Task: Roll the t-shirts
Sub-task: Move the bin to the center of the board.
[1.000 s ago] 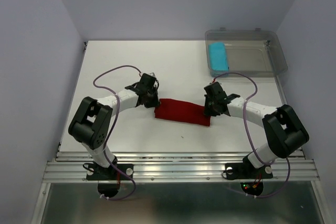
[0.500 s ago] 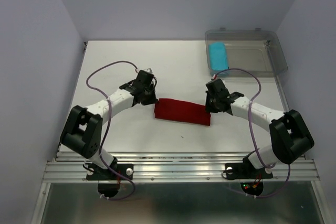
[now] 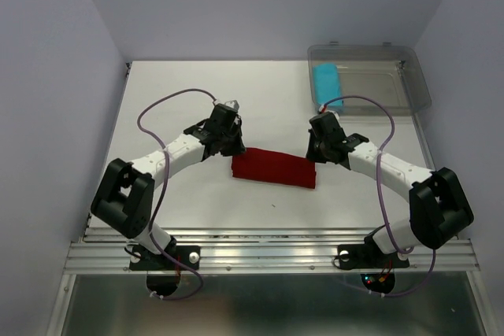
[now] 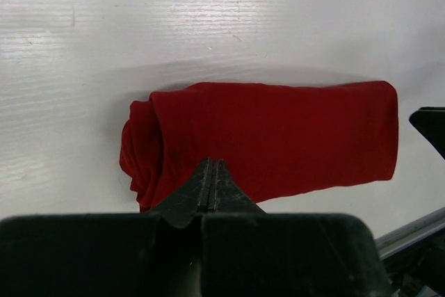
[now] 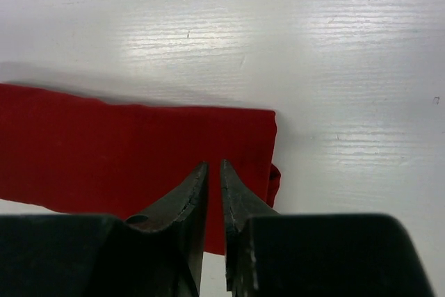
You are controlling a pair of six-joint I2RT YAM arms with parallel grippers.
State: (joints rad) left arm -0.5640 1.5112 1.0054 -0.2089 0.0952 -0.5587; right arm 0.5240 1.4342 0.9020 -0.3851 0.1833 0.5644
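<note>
While inside table (image 3: pixel 157 100) edges, red shirt (image 3: pixel 273 168).

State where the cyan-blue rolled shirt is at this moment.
In the top view, the cyan-blue rolled shirt lies inside the clear plastic bin, against its left end, at the far right corner of the table.

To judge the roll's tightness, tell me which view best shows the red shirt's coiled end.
Left wrist: the red shirt shows its coiled folds at left. Right wrist shows its opposite end; top external, just a red bar.
</note>
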